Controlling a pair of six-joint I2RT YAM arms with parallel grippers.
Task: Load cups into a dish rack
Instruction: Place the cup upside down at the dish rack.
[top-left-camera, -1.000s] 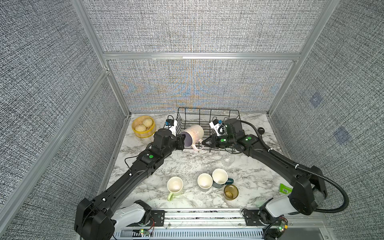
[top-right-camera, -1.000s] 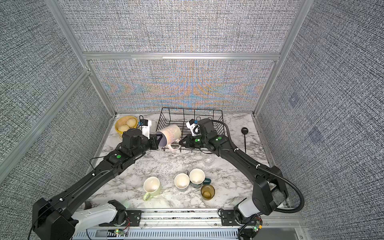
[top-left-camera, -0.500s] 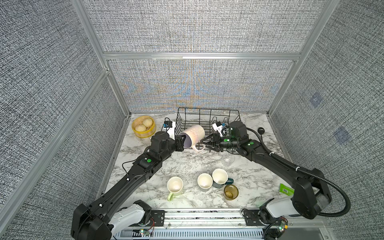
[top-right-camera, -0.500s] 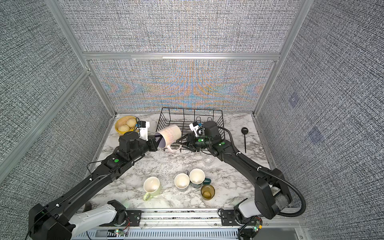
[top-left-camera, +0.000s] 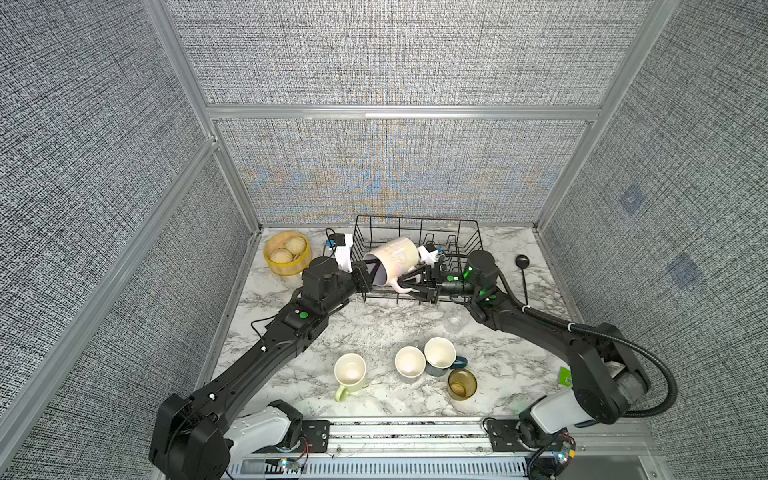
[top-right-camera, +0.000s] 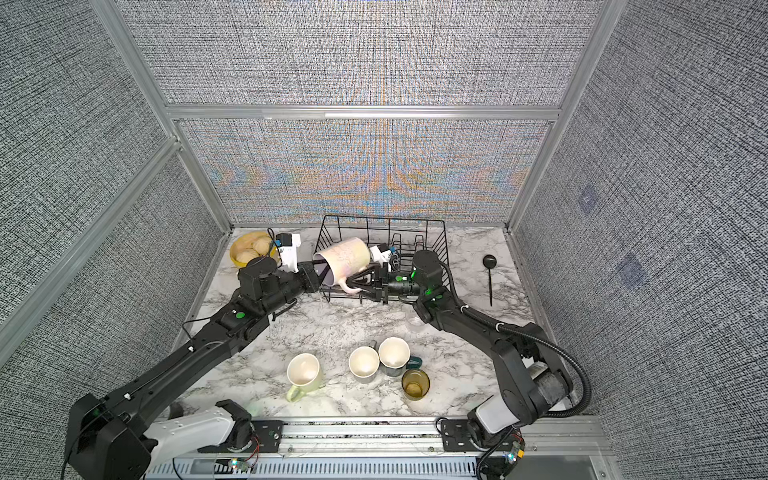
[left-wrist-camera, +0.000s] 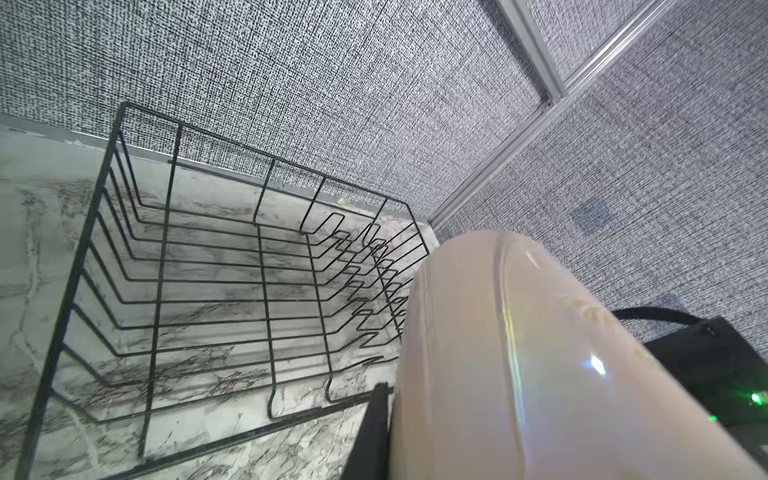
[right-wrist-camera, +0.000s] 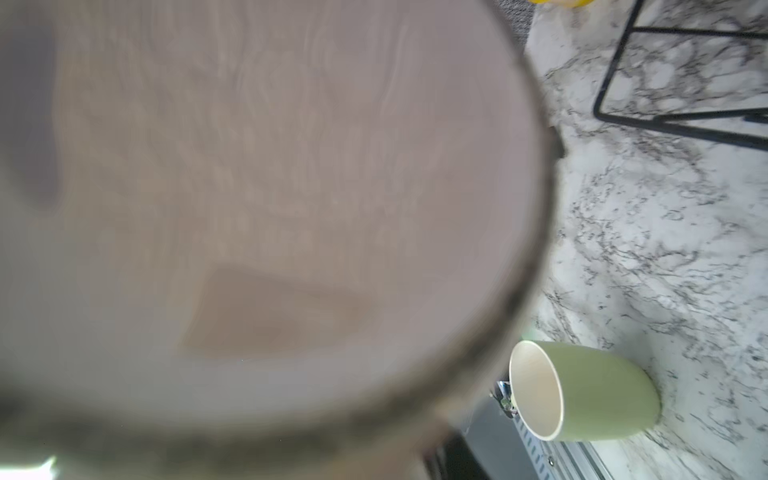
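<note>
The tall pale pink mug (top-left-camera: 392, 259) is shown tipped on its side over the front left edge of the dish rack (top-left-camera: 417, 224). Its rim is clamped by the closed left gripper (top-left-camera: 368, 276). The right gripper (top-left-camera: 409, 286) is placed at the mug's handle; how far its jaws are parted cannot be told. The light green mug (top-left-camera: 350, 370), grey mug (top-left-camera: 409, 361), dark teal mug (top-left-camera: 439, 355), amber tumbler (top-left-camera: 461, 383) and clear glass (top-left-camera: 454, 323) are seen on the desk (top-left-camera: 374, 328), outside the rack.

Pretty chunky matte-black build: the left arm (top-left-camera: 266, 349) and right arm (top-left-camera: 536, 328) both carry little green lights (top-left-camera: 304, 314) and end in white base housings (top-left-camera: 257, 428). A ribbed black hose (top-left-camera: 670, 384) loops off the right one, and white camera mounts (top-left-camera: 344, 253) ride by the black left gripper (top-left-camera: 370, 274) and right gripper (top-left-camera: 409, 286).
</note>
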